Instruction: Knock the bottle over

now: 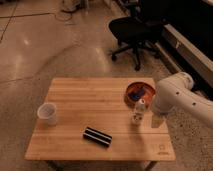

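The small white bottle with a white cap and a darker label band stands upright on the wooden table, right of centre and just in front of a bowl. My white arm reaches in from the right. My gripper hangs low over the table just right of the bottle, a short gap away from it.
An orange-red bowl holding a blue item sits behind the bottle. A white cup stands at the table's left. A black flat object lies at front centre. A black office chair stands behind the table.
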### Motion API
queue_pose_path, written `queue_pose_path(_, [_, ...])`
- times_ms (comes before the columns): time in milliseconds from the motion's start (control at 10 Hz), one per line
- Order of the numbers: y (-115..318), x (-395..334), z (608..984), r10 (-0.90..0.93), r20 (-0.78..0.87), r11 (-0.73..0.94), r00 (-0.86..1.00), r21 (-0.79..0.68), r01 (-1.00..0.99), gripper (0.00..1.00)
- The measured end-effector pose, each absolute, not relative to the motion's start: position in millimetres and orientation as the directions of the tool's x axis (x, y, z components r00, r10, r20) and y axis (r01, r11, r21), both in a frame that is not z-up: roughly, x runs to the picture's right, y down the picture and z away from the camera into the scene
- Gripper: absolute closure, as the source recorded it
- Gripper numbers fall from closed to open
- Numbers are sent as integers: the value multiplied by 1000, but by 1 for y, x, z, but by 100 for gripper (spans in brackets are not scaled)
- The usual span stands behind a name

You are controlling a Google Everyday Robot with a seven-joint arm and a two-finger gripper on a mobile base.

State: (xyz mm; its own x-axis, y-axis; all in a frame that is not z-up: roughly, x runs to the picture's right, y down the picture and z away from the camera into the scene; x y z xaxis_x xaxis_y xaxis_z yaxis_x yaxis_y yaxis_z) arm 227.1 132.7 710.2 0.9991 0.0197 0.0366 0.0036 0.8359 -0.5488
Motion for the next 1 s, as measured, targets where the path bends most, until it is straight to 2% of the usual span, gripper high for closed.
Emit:
queue_pose_path(300, [135, 198, 705, -9, 88, 834, 996, -549, 56, 35])
queue_pose_path(700, [139, 171, 716, -39, 118, 829, 992, -550, 99, 35])
queue_pose_path(1000, [125, 146, 730, -71, 144, 843, 987, -520, 137, 35])
